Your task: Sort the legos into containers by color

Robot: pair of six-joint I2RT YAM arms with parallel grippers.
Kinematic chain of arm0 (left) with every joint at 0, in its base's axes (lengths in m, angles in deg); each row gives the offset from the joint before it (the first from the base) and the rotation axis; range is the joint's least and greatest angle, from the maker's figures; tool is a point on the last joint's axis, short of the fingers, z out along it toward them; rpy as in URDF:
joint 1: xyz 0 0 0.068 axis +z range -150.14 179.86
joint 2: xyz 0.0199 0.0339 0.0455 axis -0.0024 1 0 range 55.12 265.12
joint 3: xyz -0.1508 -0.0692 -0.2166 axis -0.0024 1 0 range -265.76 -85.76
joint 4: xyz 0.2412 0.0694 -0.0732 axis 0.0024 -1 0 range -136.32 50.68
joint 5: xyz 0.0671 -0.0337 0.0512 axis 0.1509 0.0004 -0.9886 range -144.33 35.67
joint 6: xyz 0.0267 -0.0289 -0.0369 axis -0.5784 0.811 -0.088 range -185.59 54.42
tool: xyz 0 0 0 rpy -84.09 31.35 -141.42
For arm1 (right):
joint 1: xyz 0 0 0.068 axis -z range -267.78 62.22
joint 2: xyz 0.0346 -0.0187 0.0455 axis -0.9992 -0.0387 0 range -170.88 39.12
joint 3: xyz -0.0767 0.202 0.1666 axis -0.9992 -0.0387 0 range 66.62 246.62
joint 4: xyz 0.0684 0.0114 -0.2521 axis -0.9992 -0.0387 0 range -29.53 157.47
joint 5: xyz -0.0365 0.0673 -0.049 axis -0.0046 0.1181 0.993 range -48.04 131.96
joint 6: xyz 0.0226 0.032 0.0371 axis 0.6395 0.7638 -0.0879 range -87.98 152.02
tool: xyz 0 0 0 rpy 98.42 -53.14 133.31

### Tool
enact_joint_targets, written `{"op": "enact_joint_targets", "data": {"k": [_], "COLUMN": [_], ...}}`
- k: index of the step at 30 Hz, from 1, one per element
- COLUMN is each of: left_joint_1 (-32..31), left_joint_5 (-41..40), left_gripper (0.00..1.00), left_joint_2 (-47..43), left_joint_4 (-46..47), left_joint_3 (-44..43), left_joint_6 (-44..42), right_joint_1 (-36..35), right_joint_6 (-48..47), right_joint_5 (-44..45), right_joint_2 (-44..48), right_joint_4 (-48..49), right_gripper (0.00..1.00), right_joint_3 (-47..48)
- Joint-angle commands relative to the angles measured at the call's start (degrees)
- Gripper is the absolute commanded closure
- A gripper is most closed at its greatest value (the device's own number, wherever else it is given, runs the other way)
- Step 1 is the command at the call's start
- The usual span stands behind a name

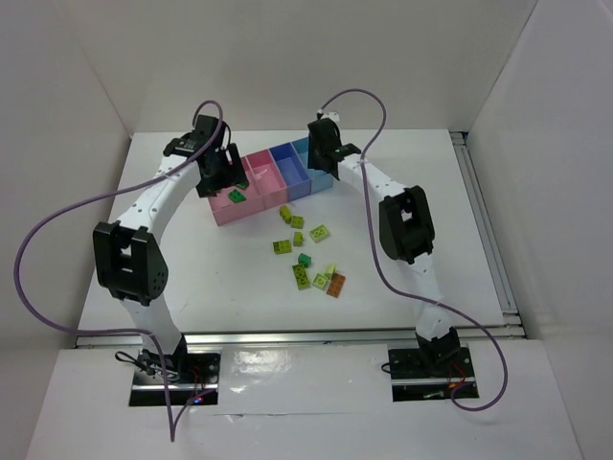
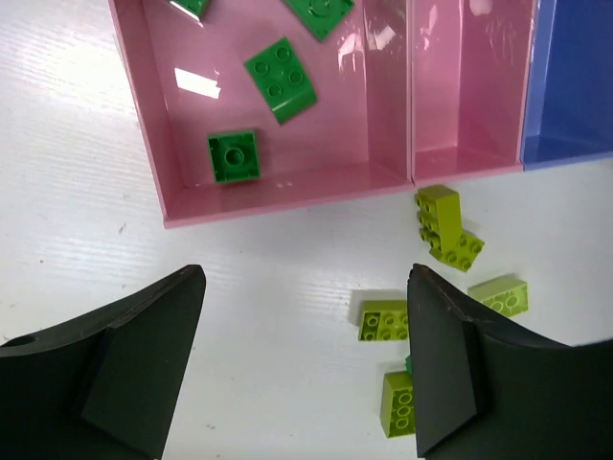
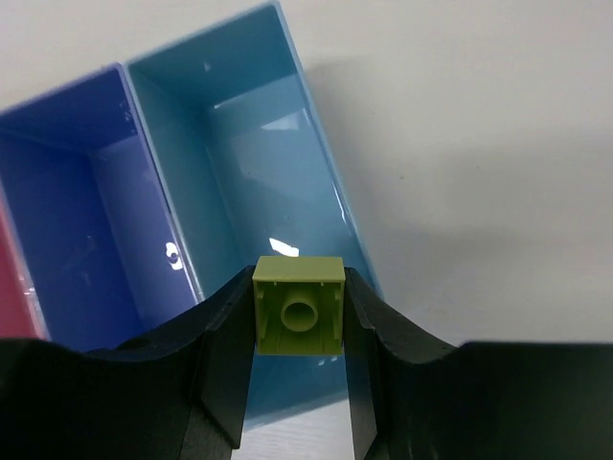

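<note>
My right gripper [image 3: 299, 321] is shut on a yellow-green lego [image 3: 299, 299], its hollow underside toward the camera, and holds it above the light blue bin [image 3: 239, 163]. The darker blue bin [image 3: 67, 211] is beside it. My left gripper [image 2: 302, 369] is open and empty above the table just in front of the end pink bin [image 2: 144, 125], which holds several dark green legos [image 2: 280, 80]. Yellow-green legos [image 2: 383, 320] lie by its right finger [image 2: 460, 374]. In the top view the bins [image 1: 233, 209] stand in a row with the left gripper [image 1: 220, 174] and right gripper [image 1: 323, 158] over them.
Loose yellow-green and dark green legos [image 1: 301, 277] and one orange-brown lego [image 1: 336, 286] lie scattered on the white table in front of the bins. White walls enclose the table. A purple cable loops off each arm.
</note>
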State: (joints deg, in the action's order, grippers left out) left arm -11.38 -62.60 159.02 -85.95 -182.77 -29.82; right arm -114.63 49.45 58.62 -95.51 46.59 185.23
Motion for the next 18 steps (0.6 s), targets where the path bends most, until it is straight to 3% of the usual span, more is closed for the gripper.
{"op": "enact_joint_targets", "data": {"k": [1,4,8,9,18], "left_joint_1": [-0.09,-0.09,-0.09,-0.09,3.25], "left_joint_5": [-0.08,-0.6,-3.76,-4.29,-1.04], "left_gripper": [0.12,0.12,0.12,0.13,0.24], "left_joint_2": [-2.64,-2.65,1.55,2.7,13.7], "left_joint_4": [0.4,0.4,0.4,0.4,0.93], "left_joint_3": [1.91,2.44,1.04,0.17,-6.44], "left_joint_6": [-1.05,-1.05,0.0,0.0,0.18], "right_joint_1": [0.04,0.04,0.04,0.04,0.04], "right_joint_6": [-1.7,-1.18,-0.65,-0.64,-0.12], "right_joint_5": [-1.28,-1.9,-1.9,-1.29,-5.49], "right_joint_2": [-0.9,-3.27,-3.8,-2.93,-0.72], "right_joint_4": [4.0,3.14,2.52,2.52,2.95], "right_gripper": [0.6,0.52,0.23,0.2,0.18], "right_joint_3": [4.17,6.45,5.85,5.15,0.23]}}
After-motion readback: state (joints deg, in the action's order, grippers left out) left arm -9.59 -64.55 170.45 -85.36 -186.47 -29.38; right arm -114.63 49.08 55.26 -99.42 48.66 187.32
